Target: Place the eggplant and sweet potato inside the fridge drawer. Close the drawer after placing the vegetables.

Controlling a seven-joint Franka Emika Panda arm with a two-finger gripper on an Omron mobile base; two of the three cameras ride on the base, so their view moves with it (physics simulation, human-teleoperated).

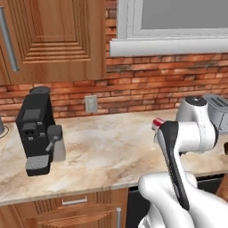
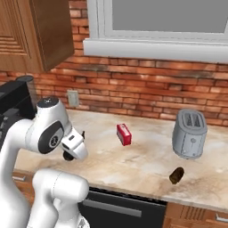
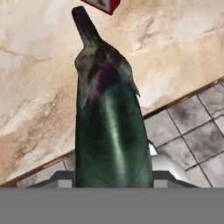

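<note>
The eggplant [image 3: 111, 127], mostly dark green with a stubby stem, stands upright in the hand view, and my gripper [image 2: 71, 151] is shut on its lower end. The fingertips are visible on either side of it. It hangs over the front edge of the marble counter [image 3: 39, 87], with tiled floor below. The sweet potato [image 2: 177, 175], a small brown lump, lies near the counter's front edge, in front of the toaster and well to the right of my gripper. The fridge drawer is out of view.
A red-and-white box [image 2: 124, 134] sits mid-counter. A silver toaster [image 2: 190, 133] stands at the right and a black coffee machine [image 1: 38, 129] at the left. Behind the counter are a brick wall, an outlet [image 1: 91, 103] and a window.
</note>
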